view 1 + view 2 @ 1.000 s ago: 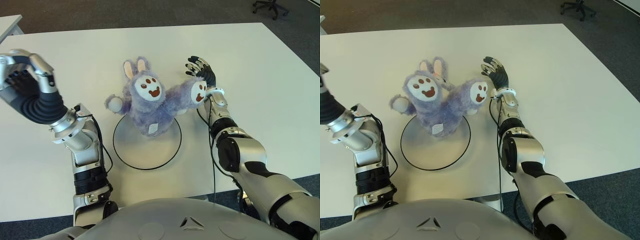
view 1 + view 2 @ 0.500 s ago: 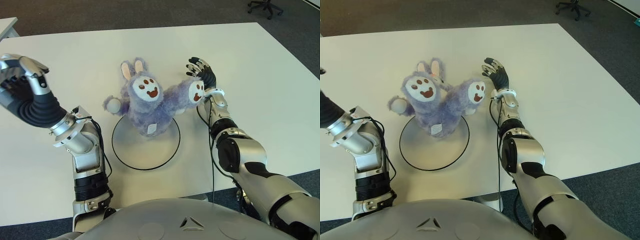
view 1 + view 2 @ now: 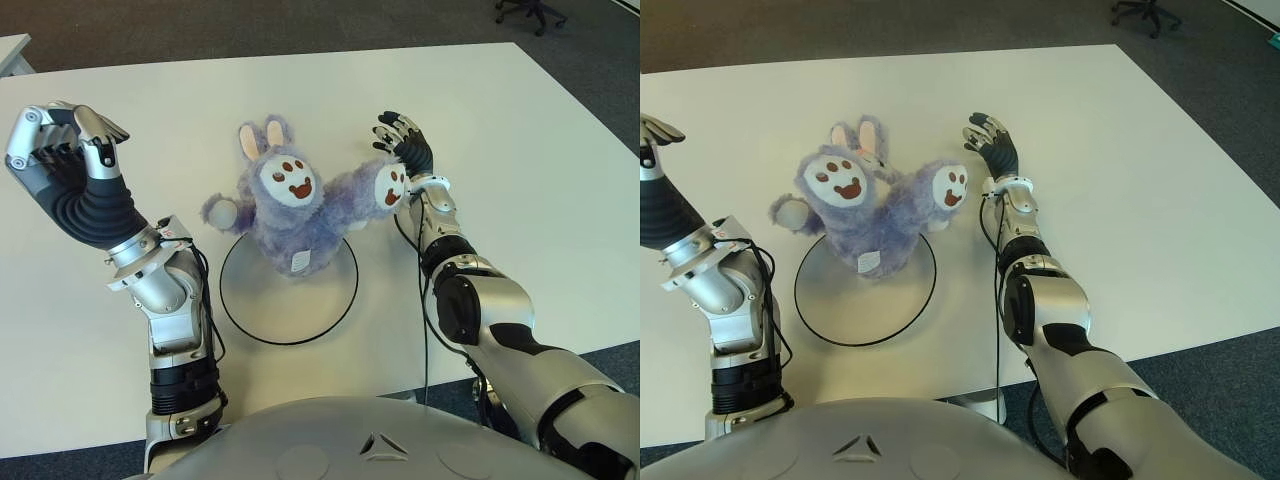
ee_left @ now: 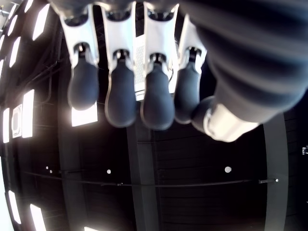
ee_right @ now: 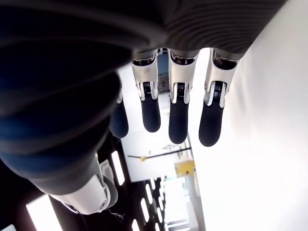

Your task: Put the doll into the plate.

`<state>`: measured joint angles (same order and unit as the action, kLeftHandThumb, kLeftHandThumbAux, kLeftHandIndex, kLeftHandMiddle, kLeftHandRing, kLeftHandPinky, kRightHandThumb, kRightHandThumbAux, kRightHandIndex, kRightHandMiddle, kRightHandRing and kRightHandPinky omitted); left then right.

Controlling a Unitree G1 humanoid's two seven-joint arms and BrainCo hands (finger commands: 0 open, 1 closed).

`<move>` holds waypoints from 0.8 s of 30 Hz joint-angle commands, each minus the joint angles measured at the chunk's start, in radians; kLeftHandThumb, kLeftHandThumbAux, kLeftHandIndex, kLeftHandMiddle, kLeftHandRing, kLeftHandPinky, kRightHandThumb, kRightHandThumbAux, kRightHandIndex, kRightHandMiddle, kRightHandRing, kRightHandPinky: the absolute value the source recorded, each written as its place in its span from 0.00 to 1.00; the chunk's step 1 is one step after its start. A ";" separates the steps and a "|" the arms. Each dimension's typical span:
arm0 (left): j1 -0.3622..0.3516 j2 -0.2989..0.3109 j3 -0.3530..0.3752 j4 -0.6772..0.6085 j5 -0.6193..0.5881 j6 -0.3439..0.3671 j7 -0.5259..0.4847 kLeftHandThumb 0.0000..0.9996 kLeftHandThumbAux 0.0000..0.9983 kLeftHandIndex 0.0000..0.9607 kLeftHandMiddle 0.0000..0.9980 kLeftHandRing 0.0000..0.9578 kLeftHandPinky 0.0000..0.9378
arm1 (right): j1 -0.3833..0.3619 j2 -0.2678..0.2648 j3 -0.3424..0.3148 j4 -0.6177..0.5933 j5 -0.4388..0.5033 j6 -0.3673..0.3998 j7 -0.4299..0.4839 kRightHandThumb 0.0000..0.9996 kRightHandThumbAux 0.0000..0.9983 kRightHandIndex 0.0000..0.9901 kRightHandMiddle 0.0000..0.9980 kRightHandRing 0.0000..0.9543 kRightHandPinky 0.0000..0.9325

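Right robot hand [image 3: 405, 146], black-fingered with pale metal knuckles, is partly open and released, empty, just beside the doll's raised paw. Left robot hand [image 3: 60, 150] is lifted well off to the doll's left, palm up, dark rubbery fingers [image 4: 120, 98] loosely curled, grasping nothing. Between them sits the doll [image 3: 292, 213]: a shaggy lavender plush rabbit with pink-lined ears, a face mostly hidden behind one foot, and white paw pads. Its lower body lies on the plate [image 3: 248, 325], a flat white disc with a thin black rim, on the smooth white tabletop [image 3: 520, 150].
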<state>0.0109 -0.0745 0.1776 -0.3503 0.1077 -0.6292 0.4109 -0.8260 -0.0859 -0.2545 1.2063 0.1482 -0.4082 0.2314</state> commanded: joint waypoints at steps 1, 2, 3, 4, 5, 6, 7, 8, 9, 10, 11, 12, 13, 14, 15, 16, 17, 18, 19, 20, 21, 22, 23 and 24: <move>0.020 -0.014 0.004 0.032 0.007 0.001 -0.019 0.71 0.70 0.45 0.71 0.69 0.60 | 0.047 0.008 0.000 0.030 -0.002 0.028 -0.003 0.42 0.78 0.22 0.19 0.25 0.33; 0.013 -0.011 0.008 0.040 0.015 -0.002 -0.017 0.71 0.70 0.45 0.71 0.69 0.60 | 0.047 0.008 -0.001 0.030 -0.001 0.029 -0.002 0.42 0.78 0.22 0.19 0.25 0.33; 0.008 -0.010 0.011 0.046 0.021 -0.003 -0.016 0.70 0.70 0.45 0.70 0.68 0.59 | 0.047 0.008 -0.002 0.030 0.000 0.029 -0.001 0.43 0.78 0.22 0.19 0.25 0.33; 0.003 -0.007 0.014 0.052 0.027 -0.004 -0.015 0.70 0.70 0.45 0.70 0.67 0.59 | 0.046 0.008 -0.002 0.030 0.001 0.029 -0.001 0.43 0.78 0.22 0.20 0.25 0.33; 0.000 -0.006 0.015 0.055 0.031 -0.004 -0.015 0.70 0.70 0.45 0.69 0.66 0.58 | 0.046 0.009 -0.003 0.030 0.001 0.030 -0.001 0.44 0.78 0.22 0.20 0.25 0.33; -0.004 -0.004 0.020 0.062 0.032 -0.001 -0.013 0.70 0.70 0.45 0.69 0.66 0.58 | 0.046 0.009 -0.004 0.030 0.002 0.030 0.000 0.44 0.78 0.22 0.20 0.25 0.33; -0.007 -0.003 0.023 0.069 0.033 0.000 -0.012 0.70 0.70 0.45 0.67 0.65 0.57 | 0.045 0.009 -0.004 0.031 0.003 0.031 0.000 0.44 0.78 0.22 0.20 0.25 0.33; -0.010 -0.003 0.026 0.074 0.033 0.001 -0.011 0.70 0.70 0.45 0.67 0.64 0.56 | 0.045 0.009 -0.005 0.031 0.003 0.031 0.001 0.44 0.78 0.22 0.20 0.25 0.33; -0.011 -0.003 0.027 0.077 0.033 0.001 -0.011 0.70 0.70 0.45 0.67 0.64 0.56 | 0.045 0.009 -0.005 0.031 0.004 0.031 0.002 0.44 0.78 0.22 0.20 0.25 0.33; -0.012 -0.003 0.028 0.078 0.033 0.000 -0.011 0.70 0.70 0.45 0.67 0.64 0.56 | 0.045 0.009 -0.006 0.031 0.004 0.031 0.002 0.44 0.78 0.22 0.20 0.25 0.33; -0.013 -0.004 0.029 0.079 0.033 -0.001 -0.012 0.70 0.70 0.45 0.67 0.64 0.56 | 0.045 0.009 -0.006 0.031 0.004 0.030 0.002 0.44 0.78 0.22 0.20 0.25 0.33; -0.013 -0.004 0.029 0.080 0.034 -0.001 -0.012 0.70 0.70 0.45 0.67 0.64 0.56 | 0.045 0.009 -0.006 0.031 0.004 0.030 0.003 0.44 0.78 0.22 0.20 0.25 0.33; -0.014 -0.005 0.030 0.080 0.034 -0.002 -0.013 0.70 0.70 0.45 0.67 0.64 0.56 | 0.045 0.009 -0.006 0.031 0.004 0.030 0.003 0.44 0.78 0.22 0.20 0.25 0.33; -0.014 -0.005 0.030 0.080 0.034 -0.002 -0.013 0.70 0.70 0.45 0.67 0.64 0.56 | 0.045 0.009 -0.006 0.031 0.004 0.030 0.003 0.44 0.78 0.22 0.20 0.25 0.33; -0.016 -0.004 0.032 0.083 0.033 -0.002 -0.014 0.70 0.70 0.45 0.67 0.64 0.56 | 0.045 0.010 -0.006 0.032 0.004 0.030 0.002 0.44 0.78 0.22 0.20 0.25 0.33; -0.017 -0.004 0.033 0.084 0.033 -0.003 -0.014 0.70 0.70 0.45 0.67 0.64 0.56 | 0.044 0.010 -0.006 0.032 0.003 0.031 0.002 0.44 0.78 0.22 0.20 0.25 0.33; -0.018 -0.004 0.034 0.086 0.032 -0.003 -0.014 0.70 0.70 0.45 0.67 0.64 0.56 | 0.043 0.011 -0.006 0.033 0.003 0.031 0.001 0.44 0.78 0.22 0.20 0.25 0.33; -0.019 -0.004 0.034 0.086 0.032 -0.003 -0.015 0.70 0.70 0.45 0.67 0.64 0.56 | 0.043 0.011 -0.006 0.033 0.003 0.031 0.001 0.44 0.78 0.22 0.20 0.25 0.33; -0.020 -0.003 0.035 0.088 0.032 -0.004 -0.015 0.70 0.70 0.45 0.67 0.64 0.56 | 0.043 0.011 -0.006 0.033 0.003 0.031 0.001 0.44 0.78 0.22 0.20 0.25 0.33; -0.021 -0.003 0.035 0.089 0.032 -0.004 -0.015 0.70 0.70 0.45 0.67 0.64 0.56 | 0.042 0.011 -0.006 0.034 0.003 0.031 0.001 0.44 0.78 0.22 0.20 0.25 0.33; -0.021 -0.003 0.036 0.090 0.032 -0.004 -0.016 0.70 0.70 0.45 0.67 0.64 0.56 | 0.042 0.011 -0.006 0.034 0.003 0.031 0.000 0.44 0.78 0.22 0.20 0.25 0.33; -0.022 -0.004 0.036 0.090 0.032 -0.004 -0.016 0.70 0.70 0.45 0.67 0.64 0.56 | 0.042 0.011 -0.006 0.034 0.003 0.031 0.000 0.44 0.78 0.22 0.20 0.25 0.33; -0.023 -0.003 0.037 0.092 0.031 -0.005 -0.016 0.70 0.70 0.45 0.67 0.64 0.56 | 0.041 0.011 -0.006 0.035 0.002 0.032 0.000 0.44 0.78 0.22 0.20 0.25 0.33; -0.024 -0.003 0.038 0.093 0.031 -0.005 -0.017 0.70 0.70 0.45 0.67 0.64 0.56 | 0.041 0.011 -0.006 0.035 0.002 0.032 0.000 0.44 0.78 0.22 0.20 0.25 0.33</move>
<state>-0.0251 -0.0711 0.2132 -0.2875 0.1361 -0.6358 0.4067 -0.8260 -0.0853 -0.2583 1.2118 0.1493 -0.4080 0.2329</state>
